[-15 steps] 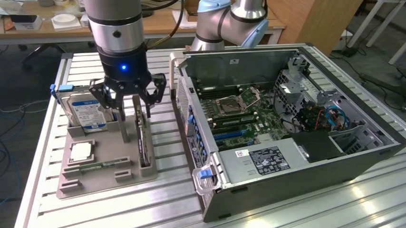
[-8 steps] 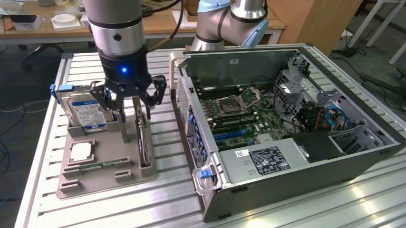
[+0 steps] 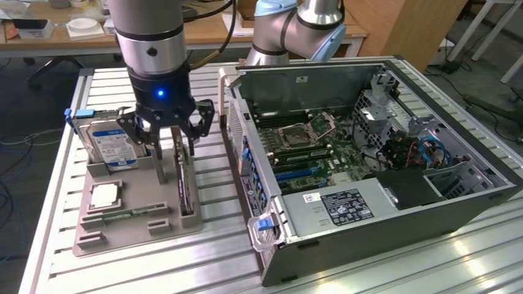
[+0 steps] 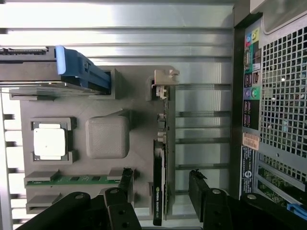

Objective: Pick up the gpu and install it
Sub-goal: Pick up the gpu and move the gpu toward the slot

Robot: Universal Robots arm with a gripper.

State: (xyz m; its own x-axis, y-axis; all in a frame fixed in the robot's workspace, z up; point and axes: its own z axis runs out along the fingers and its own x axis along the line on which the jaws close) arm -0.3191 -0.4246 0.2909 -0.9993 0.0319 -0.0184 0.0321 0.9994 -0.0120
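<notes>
The gpu (image 3: 185, 184) is a thin dark card standing on edge in a slot of the grey holder tray (image 3: 131, 236), its metal bracket at the far end. My gripper (image 3: 173, 147) hangs just above it, open, one finger on each side of the card and not touching it. From the wrist, the gpu (image 4: 159, 158) runs between my two black fingers (image 4: 125, 179), with the gripper (image 4: 160, 181) centred over it. The open computer case (image 3: 368, 171) lies to the exterior view's right, its motherboard (image 3: 307, 147) exposed.
The tray also holds a hard drive (image 3: 110, 144) with a blue-white label, a silver processor (image 3: 106, 195) and a green memory stick (image 3: 127, 214). The case's rear panel (image 4: 273, 96) stands close beside the tray. A second arm (image 3: 294, 24) stands behind the case.
</notes>
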